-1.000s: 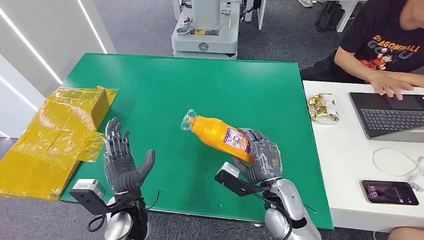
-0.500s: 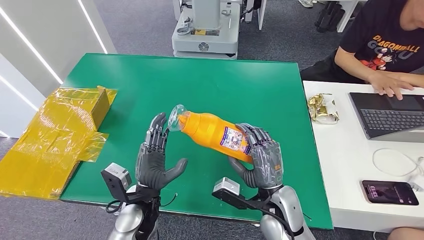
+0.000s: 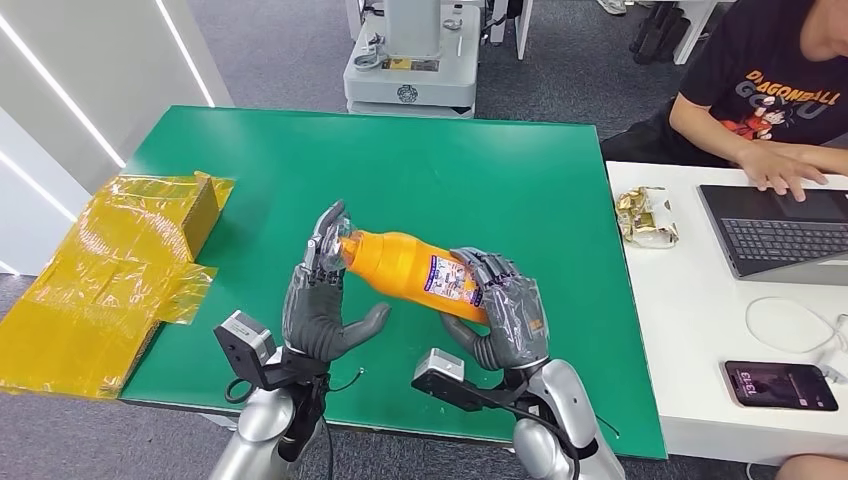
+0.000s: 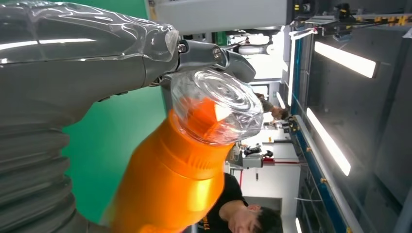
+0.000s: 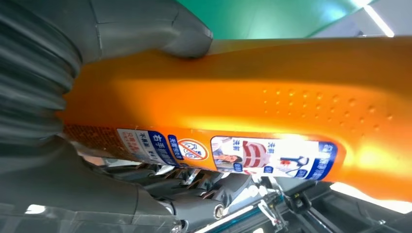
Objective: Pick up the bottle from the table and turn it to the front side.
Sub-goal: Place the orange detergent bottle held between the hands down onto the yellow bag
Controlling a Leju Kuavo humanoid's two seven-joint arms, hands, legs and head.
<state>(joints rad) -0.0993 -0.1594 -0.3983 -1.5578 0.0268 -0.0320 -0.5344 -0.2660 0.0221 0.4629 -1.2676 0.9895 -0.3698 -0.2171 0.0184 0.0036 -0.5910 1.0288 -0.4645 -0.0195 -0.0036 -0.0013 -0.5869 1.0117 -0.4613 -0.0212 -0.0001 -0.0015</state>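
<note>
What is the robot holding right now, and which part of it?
The right hand grips the orange bottle around its labelled lower body; the left hand's fingertips touch its clear cap end.

green table [image 3: 450,170], yellow wrapped box [image 3: 150,225] on edge

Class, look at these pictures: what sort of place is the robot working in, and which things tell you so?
Probably an office or robotics lab: a person works at a laptop on a white desk, and another machine's base stands beyond the green table.
</note>
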